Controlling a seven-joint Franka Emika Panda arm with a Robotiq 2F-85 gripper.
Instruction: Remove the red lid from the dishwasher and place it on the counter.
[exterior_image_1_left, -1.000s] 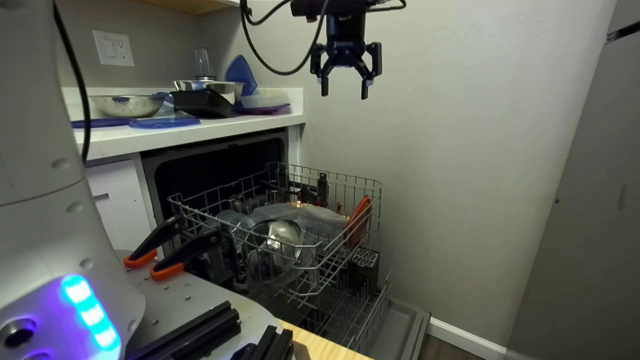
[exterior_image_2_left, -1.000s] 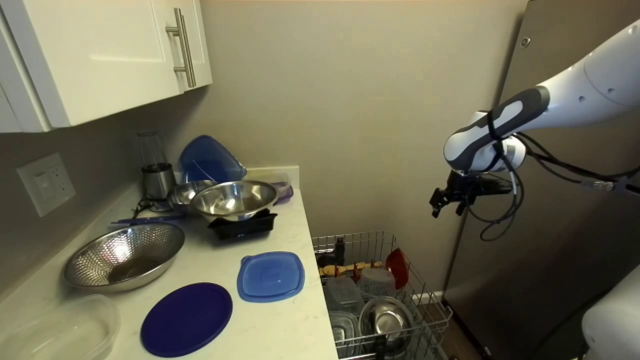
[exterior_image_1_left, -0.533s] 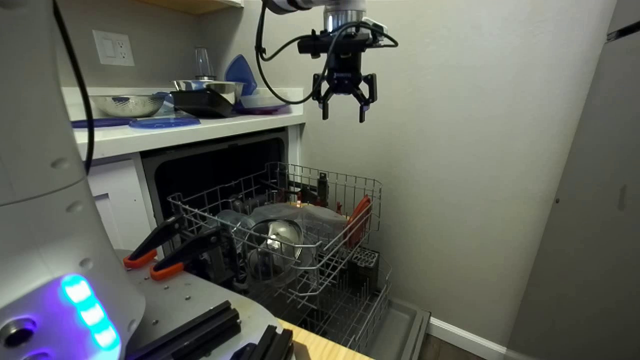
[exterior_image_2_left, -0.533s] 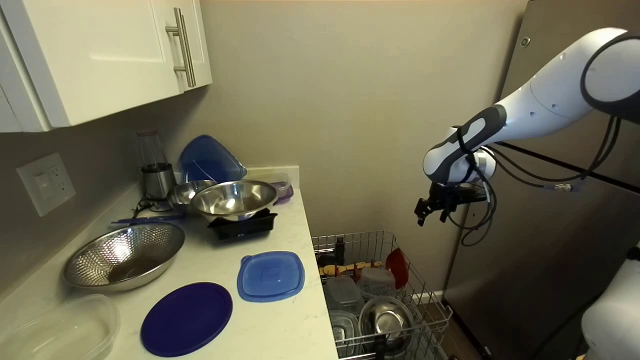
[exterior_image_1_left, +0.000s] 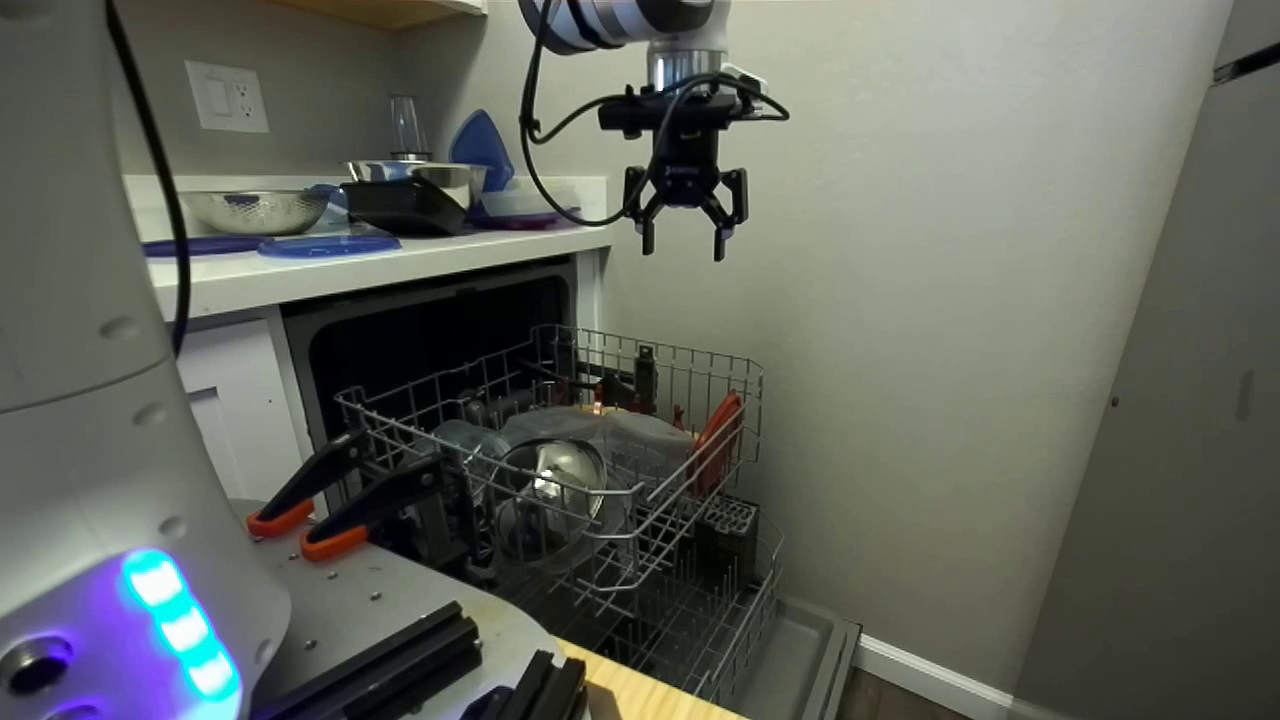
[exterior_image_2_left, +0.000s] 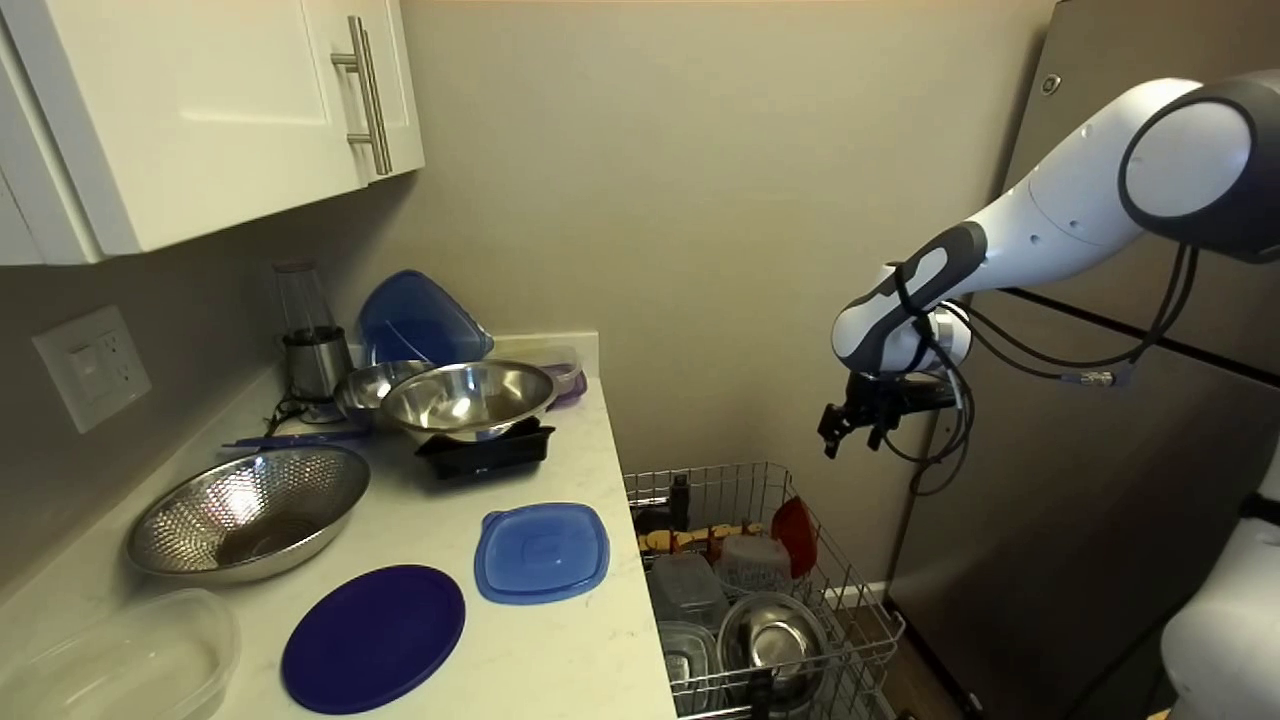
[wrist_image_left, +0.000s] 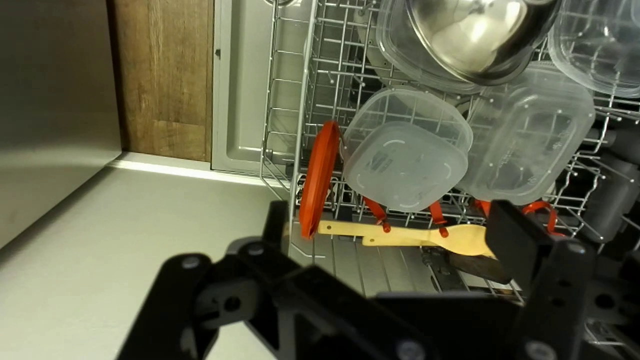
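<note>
The red lid (exterior_image_1_left: 717, 445) stands on edge at the outer end of the dishwasher's pulled-out upper rack, leaning slightly. From above, in the wrist view, the lid (wrist_image_left: 319, 180) is a narrow red-orange strip beside a clear container. The dishwasher (exterior_image_1_left: 298, 350) is a dark cavity beneath the white counter (exterior_image_1_left: 440, 262); its rack shows in both exterior views. High over the rack, near the wall, my gripper (exterior_image_1_left: 684, 252) points down with its fingers wide apart. Nothing is between the fingers, and the gripper (exterior_image_2_left: 852, 447) is well clear of the lid.
Clear containers (wrist_image_left: 407, 165), a steel bowl (exterior_image_2_left: 772, 640) and wooden utensils (wrist_image_left: 425, 235) share the rack. On the counter lie a colander (exterior_image_2_left: 250, 515), steel bowls (exterior_image_2_left: 470, 400), a light-blue lid (exterior_image_2_left: 542, 553) and a dark-blue lid (exterior_image_2_left: 373, 640). A wall (exterior_image_1_left: 950, 350) rises behind the rack.
My gripper has come down toward the rack, still open. In an exterior view the arm has also shifted left, closer to the rack. The lid and dishes have stayed put.
</note>
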